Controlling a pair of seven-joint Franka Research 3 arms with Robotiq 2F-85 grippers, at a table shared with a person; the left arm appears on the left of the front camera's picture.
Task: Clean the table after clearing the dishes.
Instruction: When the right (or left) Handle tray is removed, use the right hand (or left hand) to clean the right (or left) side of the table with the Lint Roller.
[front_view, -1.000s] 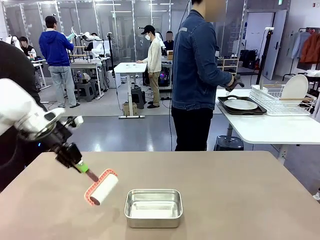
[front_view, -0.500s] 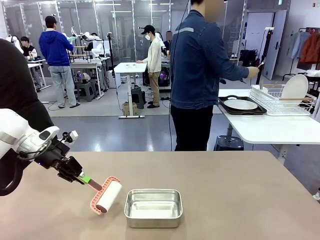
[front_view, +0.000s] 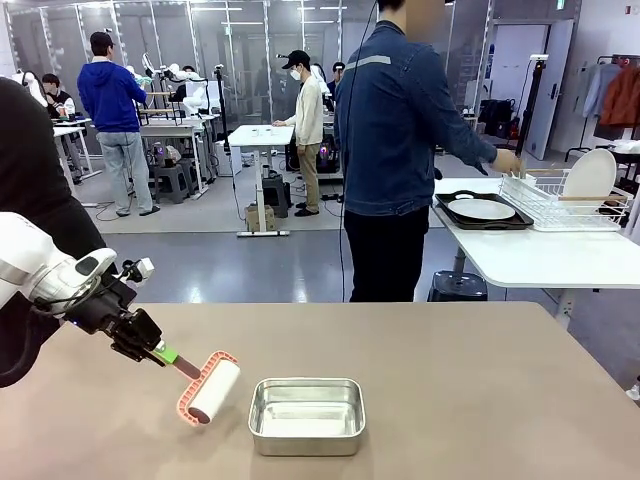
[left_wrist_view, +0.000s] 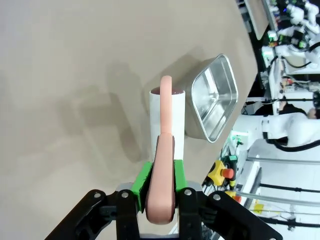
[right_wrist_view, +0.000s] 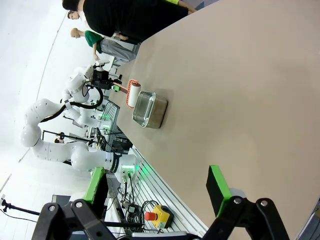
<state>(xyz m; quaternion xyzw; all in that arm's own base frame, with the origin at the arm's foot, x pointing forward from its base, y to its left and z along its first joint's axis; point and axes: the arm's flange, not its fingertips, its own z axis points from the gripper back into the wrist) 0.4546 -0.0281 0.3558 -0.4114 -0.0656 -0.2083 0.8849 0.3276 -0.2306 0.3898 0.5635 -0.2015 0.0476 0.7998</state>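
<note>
My left gripper (front_view: 152, 347) is shut on the pink handle of a white roller (front_view: 211, 391), which slants down to the beige table (front_view: 480, 380) just left of a steel pan (front_view: 306, 415). Whether the roller touches the top, I cannot tell. In the left wrist view the green pads (left_wrist_view: 145, 176) of the left gripper (left_wrist_view: 161, 176) clamp the handle, with the roller (left_wrist_view: 167, 120) ahead and the pan (left_wrist_view: 212, 97) beside it. My right gripper (right_wrist_view: 156, 187) stands open over bare tabletop (right_wrist_view: 240, 90). A white plate on a dark tray (front_view: 483, 210) lies on the white side table.
A person in a denim jacket (front_view: 395, 130) stands beyond the far edge, one hand (front_view: 507, 160) at the wire rack (front_view: 560, 205), where another plate (front_view: 590, 175) stands. From the right wrist, the roller (right_wrist_view: 133, 93) and pan (right_wrist_view: 149, 110) look far off.
My left arm has come down, lowering the roller toward the table. The person's hand went from the tray to the rack.
</note>
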